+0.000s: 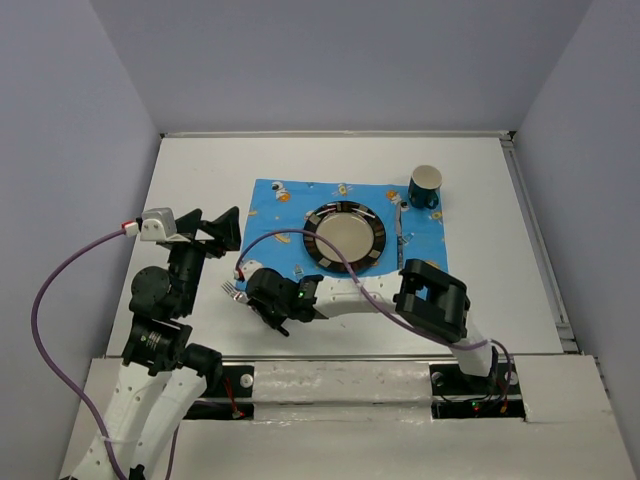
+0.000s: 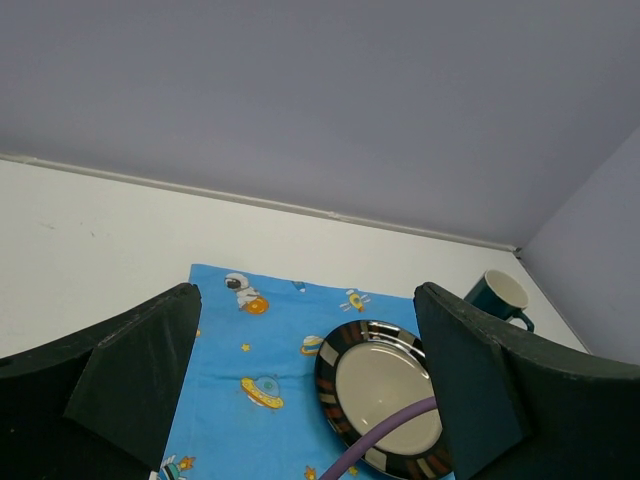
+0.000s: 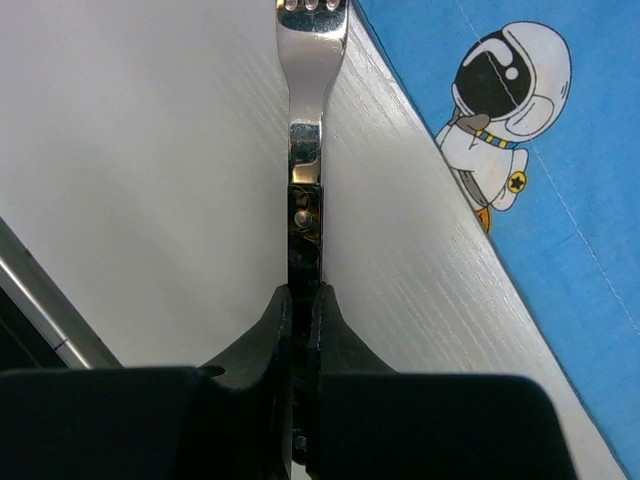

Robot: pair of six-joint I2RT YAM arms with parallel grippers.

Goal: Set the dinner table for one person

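Right gripper (image 3: 303,292) clamps the fork (image 3: 306,130) by its handle, tines toward the frame's top, so I can lay it on the mat (image 3: 530,260).

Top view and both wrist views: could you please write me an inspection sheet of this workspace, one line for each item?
Surface: white table, with a blue space-print mat lying on it.
Job's things: plate on the mat, empty; teal mug at the mat's far right corner; fork over the table beside the mat's left edge.
Clutter: thin shiny piece right of the plate, too small to name.
Grippers: left gripper open, holding nothing; right gripper shut on the fork's handle.
Cables: purple cable loops left of the left arm; second purple cable crosses the plate.
Surroundings: grey walls; silver rail along the table's right edge.
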